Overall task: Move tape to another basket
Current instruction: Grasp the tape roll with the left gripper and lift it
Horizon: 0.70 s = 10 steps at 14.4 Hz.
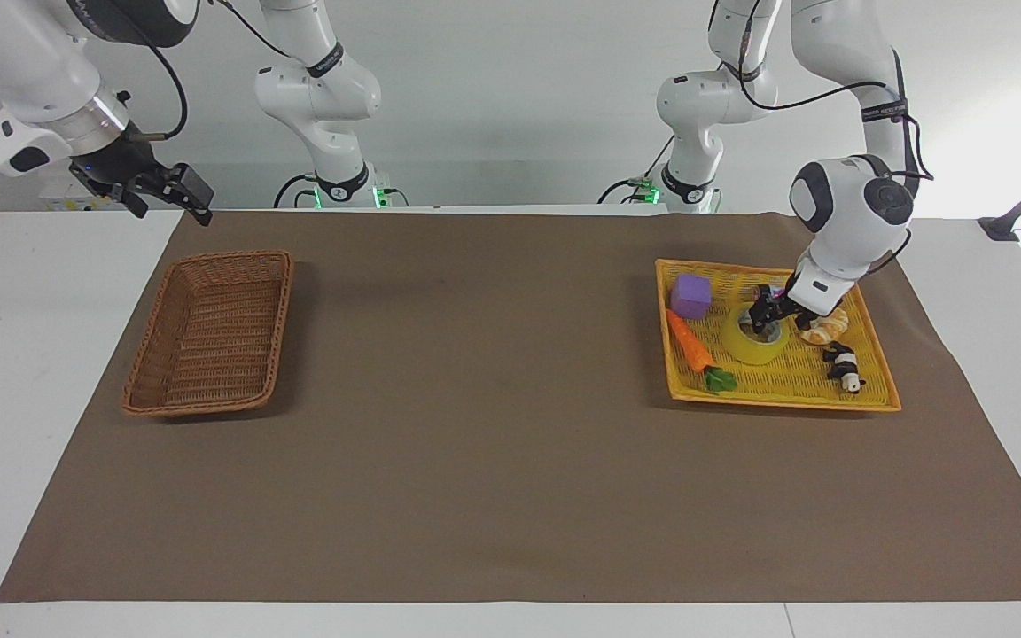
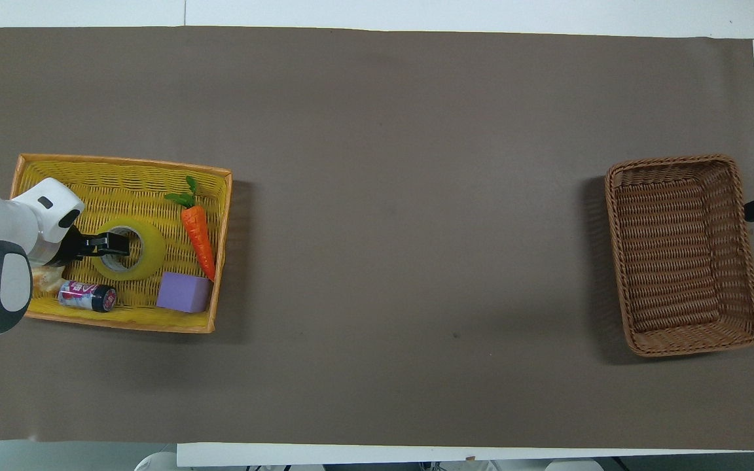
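The left pincer point(image 1: 766, 315) straddles the tape's point(image 1: 745, 346) rim, fingers spread, in the yellow tray point(image 1: 776, 397); the right pincer point(image 1: 165, 197), open, waits beside the wicker basket point(image 1: 214, 399).

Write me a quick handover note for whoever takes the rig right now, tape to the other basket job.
Left gripper: down in the yellow tray, at the tape roll, straddling the roll's wall; it has not closed yet.
Right gripper: waiting in the air by the wicker basket's edge, holding nothing.
Tape: lying flat in the tray, between the carrot and the croissant.
Wicker basket: at the right arm's end of the table.
Done: reach to the tape.
Left: secure the grip, lift, carry the tape to the wicker basket, release.
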Motion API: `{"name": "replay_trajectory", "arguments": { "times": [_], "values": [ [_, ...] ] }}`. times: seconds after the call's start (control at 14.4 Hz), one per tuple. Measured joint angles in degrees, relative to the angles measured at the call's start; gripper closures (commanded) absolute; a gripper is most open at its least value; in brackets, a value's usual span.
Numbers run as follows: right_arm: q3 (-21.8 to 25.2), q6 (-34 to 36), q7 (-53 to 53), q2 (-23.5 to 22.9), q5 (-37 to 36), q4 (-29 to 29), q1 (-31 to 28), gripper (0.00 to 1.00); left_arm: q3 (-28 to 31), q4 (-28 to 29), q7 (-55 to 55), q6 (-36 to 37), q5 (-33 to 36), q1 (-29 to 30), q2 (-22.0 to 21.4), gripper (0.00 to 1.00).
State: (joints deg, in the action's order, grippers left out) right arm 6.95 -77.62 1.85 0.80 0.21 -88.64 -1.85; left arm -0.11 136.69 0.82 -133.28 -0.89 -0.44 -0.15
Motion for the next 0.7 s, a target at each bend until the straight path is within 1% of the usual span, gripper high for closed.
{"name": "replay_trajectory", "arguments": {
  "times": [0.07, 0.21, 0.28, 0.35, 0.56, 0.7],
  "values": [
    [0.0, 0.0, 0.0, 0.0, 0.0, 0.0, 0.0, 0.00, 0.0, 0.1, -0.3, -0.6, 0.0, -0.6, 0.9, 0.24],
    [0.0, 0.0, 0.0, 0.0, 0.0, 0.0, 0.0, 0.00, 0.0, 0.1, -0.9, -1.2, 0.0, -1.1, 1.8, 0.73],
    [0.0, 0.0, 0.0, 0.0, 0.0, 0.0, 0.0, 0.00, 0.0, 0.0, -1.0, -1.3, -0.1, -1.2, 1.7, 0.90],
    [0.0, 0.0, 0.0, 0.0, 0.0, 0.0, 0.0, 0.00, 0.0, 0.0, -1.2, -1.2, 0.0, -1.2, 1.5, 0.99],
    [0.0, 0.0, 0.0, 0.0, 0.0, 0.0, 0.0, 0.00, 0.6, -0.3, -1.3, -1.1, 0.0, -0.9, 1.5, 1.00],
    [0.0, 0.0, 0.0, 0.0, 0.0, 0.0, 0.0, 0.00, 0.4, -1.7, -1.3, 0.3, 0.0, -0.9, 1.8, 1.00]
  ]
}}
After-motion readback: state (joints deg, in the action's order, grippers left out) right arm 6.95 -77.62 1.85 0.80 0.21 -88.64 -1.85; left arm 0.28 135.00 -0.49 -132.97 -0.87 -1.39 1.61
